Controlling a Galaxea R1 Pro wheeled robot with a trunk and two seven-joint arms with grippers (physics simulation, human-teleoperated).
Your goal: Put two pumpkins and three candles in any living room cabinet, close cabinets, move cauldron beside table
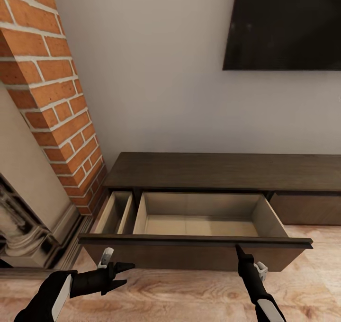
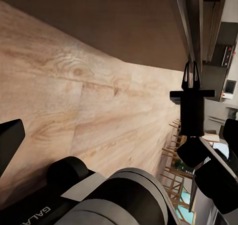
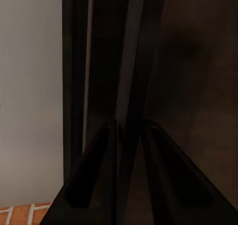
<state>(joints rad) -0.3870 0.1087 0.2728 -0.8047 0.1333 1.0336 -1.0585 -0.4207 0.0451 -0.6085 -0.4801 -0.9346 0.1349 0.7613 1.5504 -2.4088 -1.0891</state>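
Both arms are black with a smooth, matte finish. The left arm [image 1: 52, 291] has a light grey panel along its forearm and a small white clip-like fitting on top, near the wrist; its gripper [image 1: 124, 273] ends in two short, pointed black fingers. The right arm [image 1: 263, 298] has the same grey panel and a white fitting at the wrist, and its gripper [image 1: 238, 249] narrows to slim black fingers [image 3: 94, 180], long and tapered. On the left arm's rounded grey-and-black wrist housing [image 2: 124, 197], white letters spell part of a brand name.
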